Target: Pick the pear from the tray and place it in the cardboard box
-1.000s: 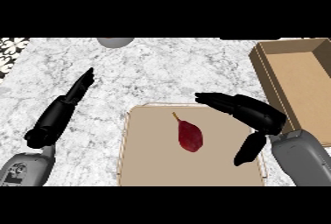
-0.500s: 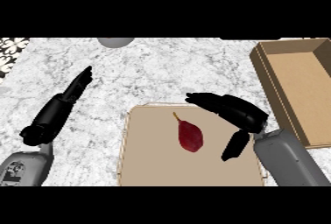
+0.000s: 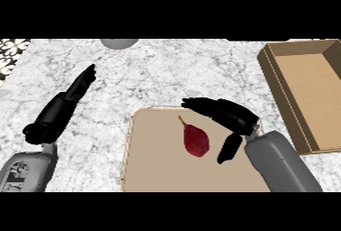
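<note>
Pear [image 3: 195, 141] on tray [image 3: 149, 167]: likely light, smooth, rolls; take round belly, not stem; right hand [image 3: 226, 115] unclenched beside it, grasping nothing

Marble counter [image 3: 166, 72] between tray [image 3: 153, 167] and cardboard box [image 3: 313, 90] lies bare; the box's near wall stands in the way.

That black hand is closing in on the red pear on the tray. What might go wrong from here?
The right robot hand hovers open beside the dark red pear, which lies flat on the beige rectangular tray; curling fingers might nudge it sideways instead of catching it. The open brown cardboard box sits off to the right, so the carry could clip its near wall.
</note>
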Controlling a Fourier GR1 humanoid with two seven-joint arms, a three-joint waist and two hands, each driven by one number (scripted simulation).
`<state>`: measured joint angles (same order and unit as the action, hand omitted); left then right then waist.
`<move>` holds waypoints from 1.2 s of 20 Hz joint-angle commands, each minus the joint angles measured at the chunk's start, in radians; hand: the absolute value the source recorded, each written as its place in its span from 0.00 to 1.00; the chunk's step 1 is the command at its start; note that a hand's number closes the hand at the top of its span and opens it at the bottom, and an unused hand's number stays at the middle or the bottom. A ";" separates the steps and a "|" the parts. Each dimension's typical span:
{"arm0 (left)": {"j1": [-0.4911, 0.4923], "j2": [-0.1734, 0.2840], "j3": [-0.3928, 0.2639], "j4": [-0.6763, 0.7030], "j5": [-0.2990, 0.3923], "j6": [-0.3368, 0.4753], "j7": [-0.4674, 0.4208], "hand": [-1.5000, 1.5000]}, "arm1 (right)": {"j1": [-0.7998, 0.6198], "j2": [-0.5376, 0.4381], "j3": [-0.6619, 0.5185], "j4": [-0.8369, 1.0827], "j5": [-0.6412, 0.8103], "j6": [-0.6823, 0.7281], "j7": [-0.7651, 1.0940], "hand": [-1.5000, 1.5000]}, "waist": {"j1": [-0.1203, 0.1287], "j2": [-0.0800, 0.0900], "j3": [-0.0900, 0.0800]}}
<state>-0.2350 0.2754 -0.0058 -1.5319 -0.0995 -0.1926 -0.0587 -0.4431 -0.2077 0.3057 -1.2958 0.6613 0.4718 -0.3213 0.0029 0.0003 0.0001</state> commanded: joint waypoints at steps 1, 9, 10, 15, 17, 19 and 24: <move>0.083 -0.014 -0.004 -0.002 -0.040 0.003 -0.087 0.50 | 0.103 -0.011 0.021 -0.100 0.017 0.034 -0.012 0.00 | -0.004 -0.002 0.000; 0.005 -0.006 0.063 0.002 0.002 -0.068 -0.021 0.50 | 0.002 0.087 -0.011 0.126 0.145 -0.066 -0.014 0.00 | 0.000 0.000 0.000; 0.033 -0.035 0.031 0.015 -0.045 -0.041 -0.059 0.50 | 0.004 0.083 -0.016 0.143 0.156 -0.072 -0.038 0.00 | 0.000 0.000 0.000; -0.007 -0.061 0.029 0.033 -0.077 -0.022 -0.032 0.50 | 0.003 0.121 -0.014 0.184 0.178 -0.081 -0.074 0.00 | -0.001 0.000 0.000; 0.011 -0.052 0.033 0.012 -0.065 -0.052 -0.037 0.50 | -0.050 0.152 -0.032 0.242 0.184 -0.076 -0.071 0.00 | 0.001 0.000 0.000; 0.010 -0.073 0.024 -0.071 -0.053 -0.037 0.071 0.50 | -0.007 0.143 0.006 0.252 0.222 -0.146 -0.138 1.00 | 0.003 -0.001 0.000; 0.008 -0.055 0.042 -0.055 -0.056 -0.056 0.039 0.50 | -0.001 0.134 -0.029 0.297 0.233 -0.300 -0.291 1.00 | 0.003 0.000 0.000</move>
<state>-0.2331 0.2248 0.0361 -1.5412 -0.1571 -0.2444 -0.0608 -0.4759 -0.0800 0.2789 -1.0422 0.8672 0.2836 -0.5279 0.0043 -0.0027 -0.0014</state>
